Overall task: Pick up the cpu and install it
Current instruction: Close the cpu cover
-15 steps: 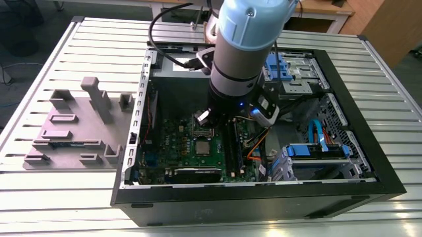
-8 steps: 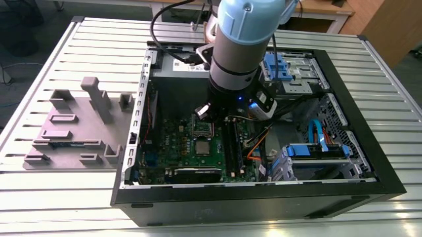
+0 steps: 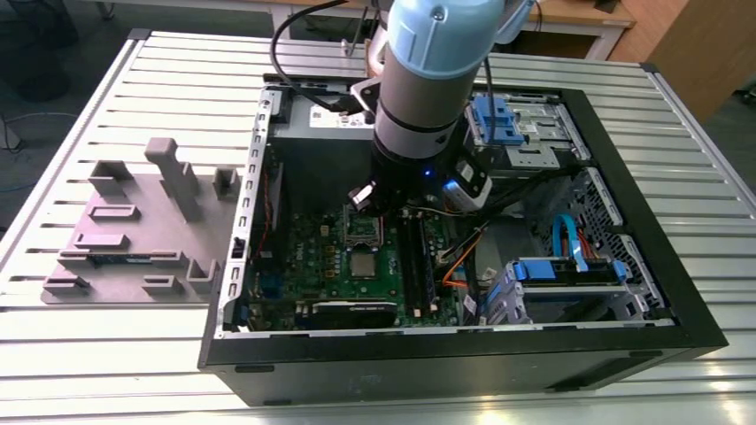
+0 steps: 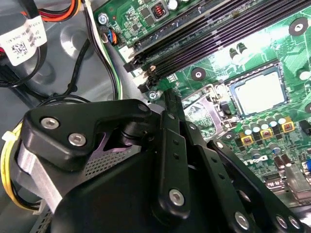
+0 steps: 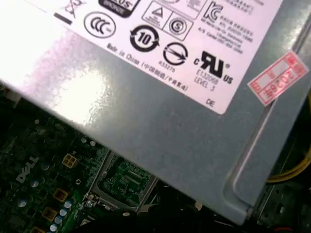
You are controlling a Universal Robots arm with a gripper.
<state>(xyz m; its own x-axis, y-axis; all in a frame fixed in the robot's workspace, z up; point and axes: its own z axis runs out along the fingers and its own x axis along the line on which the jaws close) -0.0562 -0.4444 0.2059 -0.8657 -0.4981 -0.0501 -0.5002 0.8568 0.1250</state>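
Observation:
The cpu (image 3: 364, 263) is a small pale silver square lying flat in its socket on the green board (image 3: 310, 257) inside the open computer case. It also shows in the second wrist view as the cpu (image 4: 257, 93), with the raised silver metal frame (image 4: 204, 104) beside it. My gripper (image 3: 375, 200) hangs inside the case on the grey and blue arm, above the board and just behind the socket. In the second wrist view the gripper (image 4: 171, 99) is a black body with bolted links, its tip a short way from the cpu and apart from it.
A grey power supply box (image 5: 170, 121) with a white label looms over the board's edge. Black memory slots (image 4: 204, 29) and loose cables (image 4: 92, 58) flank the socket. A blue drive cage (image 3: 567, 274) sits at the exterior view's right, and a grey parts fixture (image 3: 130, 230) lies outside the case on its left.

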